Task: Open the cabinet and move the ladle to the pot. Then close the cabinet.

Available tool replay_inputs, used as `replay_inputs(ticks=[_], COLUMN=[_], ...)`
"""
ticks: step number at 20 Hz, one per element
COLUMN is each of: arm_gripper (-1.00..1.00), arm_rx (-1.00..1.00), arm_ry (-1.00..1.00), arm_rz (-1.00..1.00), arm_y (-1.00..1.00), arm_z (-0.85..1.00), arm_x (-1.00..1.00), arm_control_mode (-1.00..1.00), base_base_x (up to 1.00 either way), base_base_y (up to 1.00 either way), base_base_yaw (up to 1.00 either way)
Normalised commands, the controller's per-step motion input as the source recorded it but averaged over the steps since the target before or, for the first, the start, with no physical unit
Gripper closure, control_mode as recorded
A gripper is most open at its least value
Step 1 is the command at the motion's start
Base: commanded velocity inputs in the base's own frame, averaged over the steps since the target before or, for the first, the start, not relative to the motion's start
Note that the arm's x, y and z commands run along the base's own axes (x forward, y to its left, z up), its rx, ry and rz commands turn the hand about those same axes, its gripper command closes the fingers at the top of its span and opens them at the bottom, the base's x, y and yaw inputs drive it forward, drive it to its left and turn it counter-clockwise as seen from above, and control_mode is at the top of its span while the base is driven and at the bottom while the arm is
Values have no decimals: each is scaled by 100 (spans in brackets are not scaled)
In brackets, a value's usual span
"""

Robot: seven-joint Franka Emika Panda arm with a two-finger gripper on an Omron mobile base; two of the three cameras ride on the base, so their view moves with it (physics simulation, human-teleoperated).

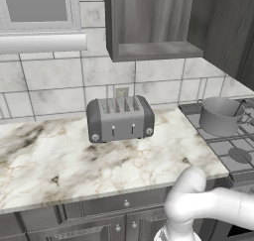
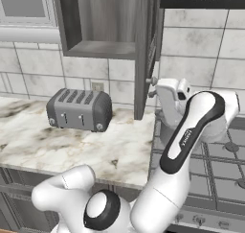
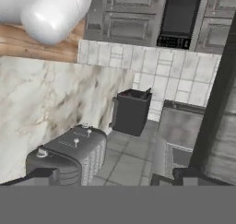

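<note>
Cabinet door stands open; closing it looks like the step in hand.
Left view: the pot sits on the stove. Right view: the hand, fingers wide apart and holding nothing, is beside the door knob. Hand view: a toaster lies ahead.

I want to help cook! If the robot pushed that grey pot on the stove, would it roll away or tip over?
Probably neither. The pot stands upright on its flat bottom on the stove grate, and it looks wider than tall, so tipping seems unlikely. It looks like stiff metal, so it would likely slide or catch on the grate bars rather than roll.
</note>
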Motion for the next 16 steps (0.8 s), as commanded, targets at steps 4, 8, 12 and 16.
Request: replay_inputs(ticks=[4,8,12,16], arm_gripper=[-100,-100,-100,-100], arm_rx=[0,-1,-3,0], arm_ry=[-24,-18,-9,0], arm_rz=[0,0,-2,-6], arm_y=[37,47,63,66], arm_z=[44,43,31,7], arm_x=[-23,-18,-1,16], arm_control_mode=[-100,-100,-100,-100], base_base_x=[0,0,0,0], base_base_y=[0,0,0,0], base_base_yaw=[0,0,0,0])
